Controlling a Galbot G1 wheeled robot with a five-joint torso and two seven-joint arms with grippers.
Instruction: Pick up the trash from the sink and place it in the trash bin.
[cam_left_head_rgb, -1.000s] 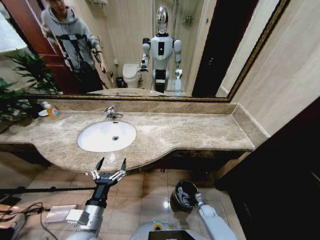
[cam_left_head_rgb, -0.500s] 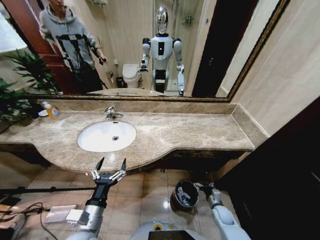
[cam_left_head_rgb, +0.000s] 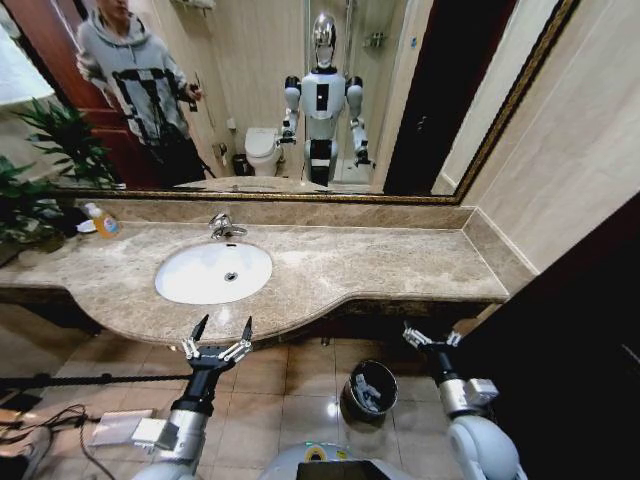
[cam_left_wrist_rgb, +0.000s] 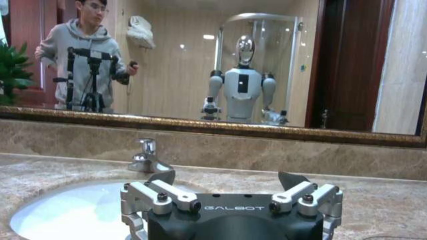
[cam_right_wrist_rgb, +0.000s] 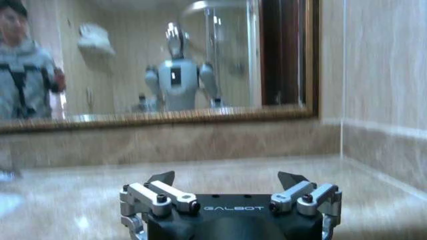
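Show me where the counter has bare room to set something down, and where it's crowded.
The marble counter is bare from the sink to the right wall. The sink is bare too. The far left end is crowded by the soap bottle and plant. Both grippers, left and right, hang open off the front edge.

The sink (cam_left_head_rgb: 213, 272) is plain glossy white, set into a tabletop (cam_left_head_rgb: 380, 265) of beige marble mottled with brown veins. Behind the sink stands a chrome faucet (cam_left_head_rgb: 222, 226). Far to the sink's left, a soap bottle (cam_left_head_rgb: 104, 222) shows orange with a white cap, beside a dark green plant (cam_left_head_rgb: 45, 170). Below the tabletop, the floor (cam_left_head_rgb: 290, 390) is tan glossy tile, and the trash bin (cam_left_head_rgb: 370, 388) is black with white bits inside. Both grippers, left (cam_left_head_rgb: 221, 328) and right (cam_left_head_rgb: 430, 334), are black with silver-grey links.
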